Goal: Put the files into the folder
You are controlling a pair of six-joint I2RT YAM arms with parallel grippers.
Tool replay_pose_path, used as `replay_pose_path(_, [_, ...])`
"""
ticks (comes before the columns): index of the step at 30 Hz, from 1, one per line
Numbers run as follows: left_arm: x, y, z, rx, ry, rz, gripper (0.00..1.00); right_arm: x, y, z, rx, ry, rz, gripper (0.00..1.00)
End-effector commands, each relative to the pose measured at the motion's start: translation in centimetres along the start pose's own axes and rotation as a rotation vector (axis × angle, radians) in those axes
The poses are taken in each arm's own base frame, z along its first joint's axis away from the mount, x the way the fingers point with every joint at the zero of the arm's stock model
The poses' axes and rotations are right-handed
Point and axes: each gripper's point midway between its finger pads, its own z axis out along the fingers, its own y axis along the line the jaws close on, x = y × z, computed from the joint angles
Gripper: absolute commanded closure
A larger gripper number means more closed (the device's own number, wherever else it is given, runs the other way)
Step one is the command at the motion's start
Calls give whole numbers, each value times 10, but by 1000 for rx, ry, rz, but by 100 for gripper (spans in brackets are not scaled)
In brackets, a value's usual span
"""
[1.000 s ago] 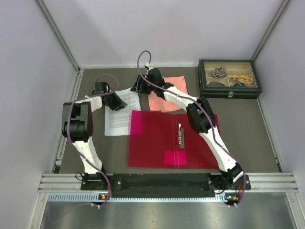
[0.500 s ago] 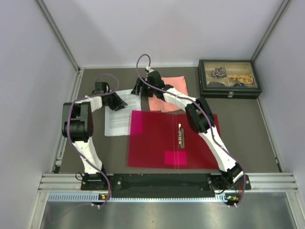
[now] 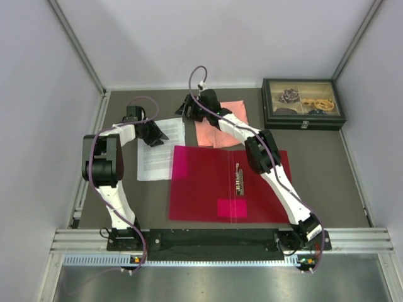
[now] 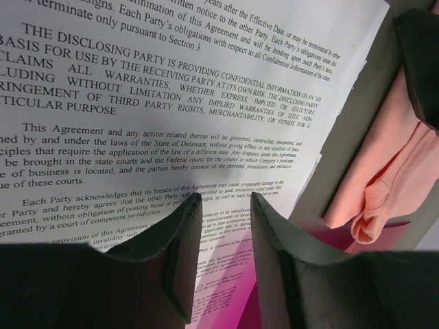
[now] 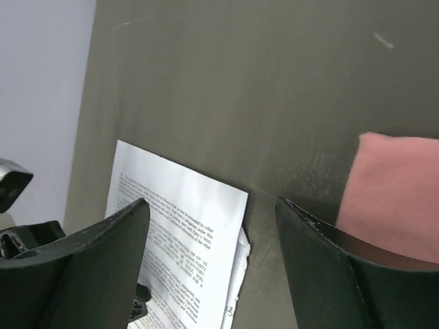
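Crimson plastic folder [image 3: 201, 189] lies open on the tabletop [image 3: 315, 176], metal clip [image 3: 239, 179] at its spine. Files [image 3: 153, 162] sit outside it at its left, edges overlapping. Dark lidded box [image 3: 283, 122], far right — compartments hold small items, too small to name. Legible on the top sheet: "THE DISCLOSING PARTY IS PROVIDING CONFIDENTIAL INFORMATION", "State of Delaware". Left tool [image 4: 221, 203] over the sheets, narrow gap, gripping nothing. Right tool [image 5: 211, 203] spread wide above bare tabletop, empty.
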Motion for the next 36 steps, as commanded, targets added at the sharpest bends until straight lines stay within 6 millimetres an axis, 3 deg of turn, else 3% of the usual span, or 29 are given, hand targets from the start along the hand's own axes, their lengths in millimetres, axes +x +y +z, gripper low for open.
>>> replay_pose_path(1, [5, 14, 6, -54, 24, 0, 60, 10, 5, 10, -44, 17, 51, 27])
replay_pose_path(4, [9, 20, 8, -72, 33, 3, 60, 16, 1, 14, -52, 31, 84, 30])
replay_pose_path(12, [13, 26, 7, -95, 38, 9, 61, 29, 17, 12, -126, 79, 104, 36])
replay_pose_path(25, [9, 26, 8, -105, 28, 18, 61, 11, 43, 5, -268, 14, 111, 42])
replay_pose_path(30, [8, 27, 8, -112, 27, 22, 61, 7, 46, 3, -302, 12, 119, 61])
replay_pose_path(36, [9, 29, 10, -117, 30, 23, 61, 7, 53, -1, -339, 15, 100, 71])
